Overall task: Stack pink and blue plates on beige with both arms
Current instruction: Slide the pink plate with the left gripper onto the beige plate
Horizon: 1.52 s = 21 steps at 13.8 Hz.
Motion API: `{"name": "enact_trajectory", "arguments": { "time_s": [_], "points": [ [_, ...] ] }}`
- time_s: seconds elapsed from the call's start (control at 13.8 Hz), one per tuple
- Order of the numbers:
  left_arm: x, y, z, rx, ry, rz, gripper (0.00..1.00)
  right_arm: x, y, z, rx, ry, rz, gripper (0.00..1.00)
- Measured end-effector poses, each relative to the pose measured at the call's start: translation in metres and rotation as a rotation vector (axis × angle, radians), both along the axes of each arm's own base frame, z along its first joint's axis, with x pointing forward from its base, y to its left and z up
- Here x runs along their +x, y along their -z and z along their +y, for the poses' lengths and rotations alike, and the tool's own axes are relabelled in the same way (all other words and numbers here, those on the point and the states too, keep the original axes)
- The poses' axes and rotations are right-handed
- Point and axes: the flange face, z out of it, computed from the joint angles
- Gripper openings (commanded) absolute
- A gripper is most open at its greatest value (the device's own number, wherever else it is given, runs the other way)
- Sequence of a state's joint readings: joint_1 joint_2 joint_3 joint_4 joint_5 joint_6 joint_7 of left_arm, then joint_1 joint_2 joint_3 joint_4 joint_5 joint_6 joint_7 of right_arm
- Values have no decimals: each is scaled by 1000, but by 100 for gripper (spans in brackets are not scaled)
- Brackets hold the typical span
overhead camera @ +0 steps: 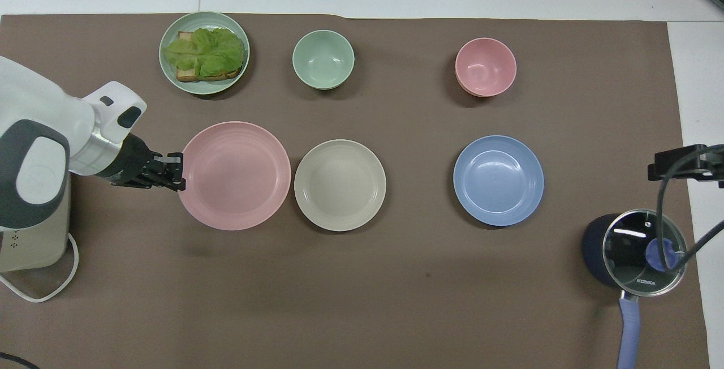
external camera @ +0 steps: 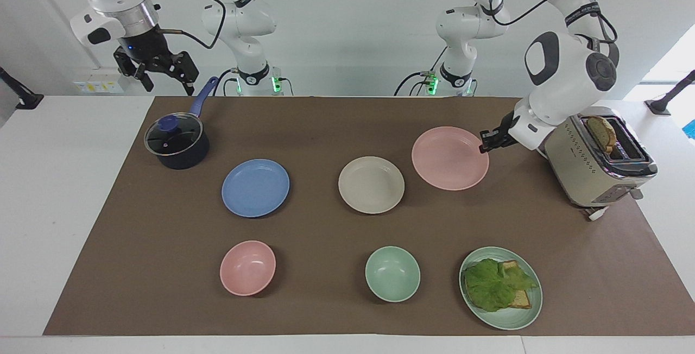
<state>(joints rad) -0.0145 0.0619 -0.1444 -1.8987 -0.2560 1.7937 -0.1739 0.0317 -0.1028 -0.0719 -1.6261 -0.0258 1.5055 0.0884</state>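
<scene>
Above the desk, left claw (external camera: 485, 143) pinches the pink plate (external camera: 449, 158) at its 9 o'clock rim; that edge-only grip could let it tilt or slip short of the beige plate (external camera: 371, 184). Right claw (external camera: 157, 71) waits open.

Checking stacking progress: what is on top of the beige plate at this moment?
Nothing: the beige plate shows bare, its whole face in view. The pink plate, held by its rim in the left claw, is raised beside it. The blue plate lies on the mat.
</scene>
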Motion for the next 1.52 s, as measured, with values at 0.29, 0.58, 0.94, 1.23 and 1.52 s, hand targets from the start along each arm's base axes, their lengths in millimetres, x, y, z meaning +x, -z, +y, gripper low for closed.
{"name": "enact_trajectory", "arguments": {
  "time_s": [0.29, 0.58, 0.94, 1.23, 1.52],
  "points": [
    [-21, 14, -83, 3, -12, -67, 0, 0, 0, 0, 0, 0, 0, 100],
    [-42, 41, -136, 7, -16, -101, 0, 0, 0, 0, 0, 0, 0, 100],
    [-36, 79, -149, 7, -22, -109, 0, 0, 0, 0, 0, 0, 0, 100],
    [-36, 102, -165, 8, -24, -111, 0, 0, 0, 0, 0, 0, 0, 100],
    [-37, 109, -175, 7, -29, -115, 3, 0, 0, 0, 0, 0, 0, 100]
  ]
}}
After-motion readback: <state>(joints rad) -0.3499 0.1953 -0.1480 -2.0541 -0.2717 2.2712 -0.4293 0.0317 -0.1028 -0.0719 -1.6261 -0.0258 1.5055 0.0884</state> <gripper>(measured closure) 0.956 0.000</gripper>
